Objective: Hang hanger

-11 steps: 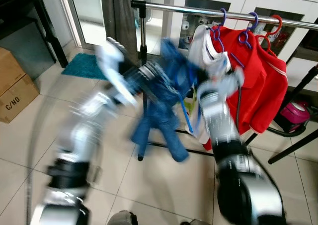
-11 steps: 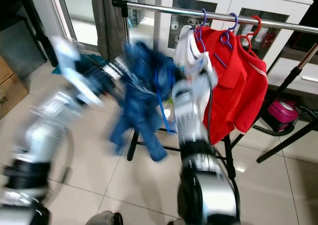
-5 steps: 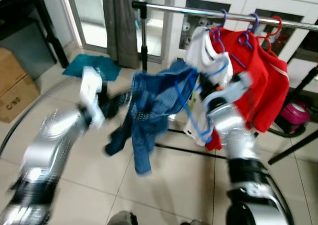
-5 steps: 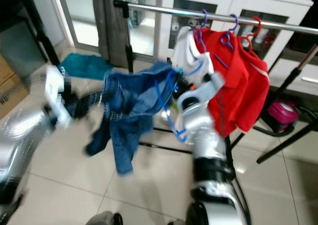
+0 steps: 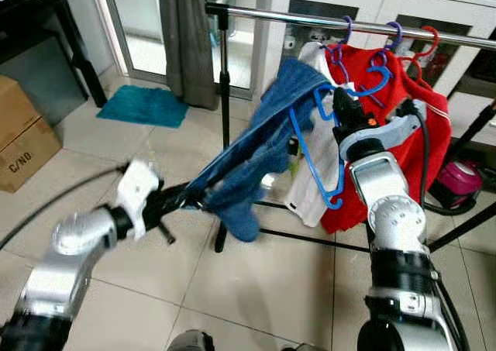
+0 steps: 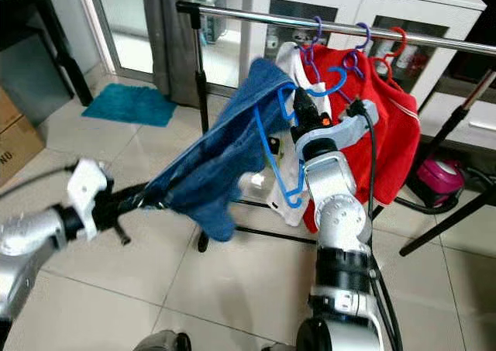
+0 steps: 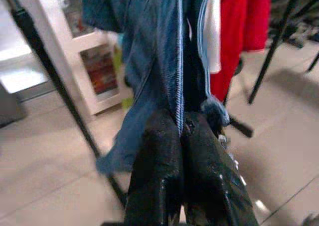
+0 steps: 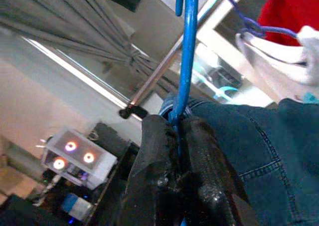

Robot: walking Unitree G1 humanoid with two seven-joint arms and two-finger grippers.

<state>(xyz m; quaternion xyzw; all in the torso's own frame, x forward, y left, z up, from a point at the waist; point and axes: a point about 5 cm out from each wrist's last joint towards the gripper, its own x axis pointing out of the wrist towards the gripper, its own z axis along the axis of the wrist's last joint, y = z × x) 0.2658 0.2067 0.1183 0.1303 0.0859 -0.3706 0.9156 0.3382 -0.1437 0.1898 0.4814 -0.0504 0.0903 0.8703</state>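
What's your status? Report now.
Right end effector shut on blue hanger, below the rail. Left end effector shut on denim garment, stretched taut. Hook not yet on rail.

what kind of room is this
Probably a laundry or living corner of a home: a metal clothes rail hung with a red jacket, white glass-door cabinets behind it, tiled floor and a teal mat by a curtained glass door.

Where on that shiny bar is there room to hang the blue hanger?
The silver metal rail is bare between its black upright post and the purple hanger hook. Further right it is crowded: purple and red hooks, white shirt, red jacket. The right gripper holds the blue plastic hanger just below.
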